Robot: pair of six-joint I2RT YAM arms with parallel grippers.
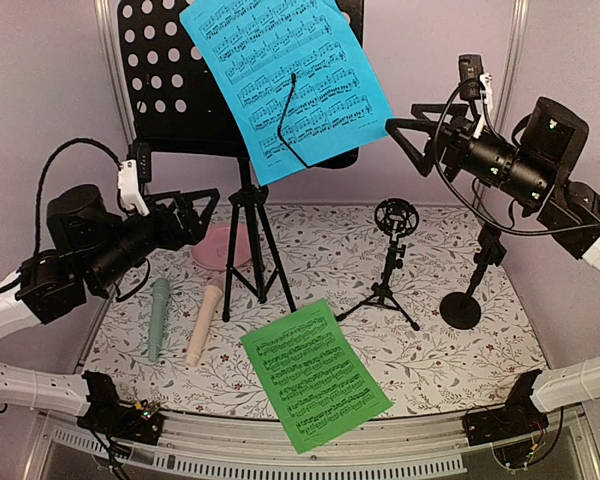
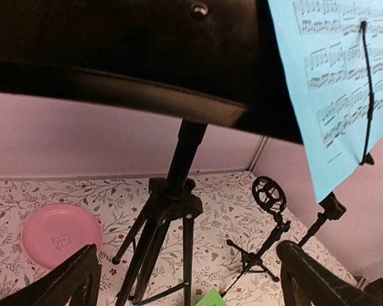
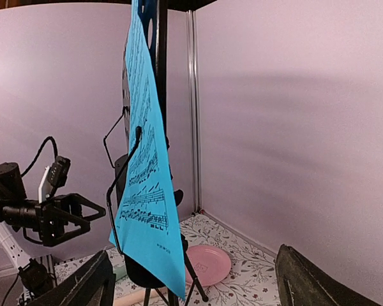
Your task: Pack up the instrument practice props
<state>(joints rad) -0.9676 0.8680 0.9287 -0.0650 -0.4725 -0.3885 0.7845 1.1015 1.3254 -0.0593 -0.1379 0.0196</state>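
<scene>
The left claw (image 2: pixel 191 271) shows only as two dark fingers (image 2: pixel 70 280) spread wide at the lower corners, gripping nothing; overhead runs the black music desk (image 2: pixel 115 76), its pole dropping to tripod legs (image 2: pixel 159 242) on the floral worktop (image 2: pixel 25 197); a blue music sheet (image 2: pixel 332 83) hangs at upper right under a thin black wire (image 2: pixel 368 89); a pink round plate (image 2: pixel 60 234) lies left of the legs; a small microphone tripod (image 2: pixel 268 229) stands right of them; a green sheet corner (image 2: pixel 210 298) peeks at the bottom edge.

Floral tabletop (image 1: pixel 430 350): green music sheet (image 1: pixel 315 375) lower centre, mint microphone (image 1: pixel 158 318) and peach microphone (image 1: pixel 202 325) left, pink plate (image 1: pixel 215 250) behind them, music-desk tripod (image 1: pixel 252 250) and mic tripod (image 1: pixel 385 290) centre, round-base stand (image 1: pixel 462 308) right.
</scene>
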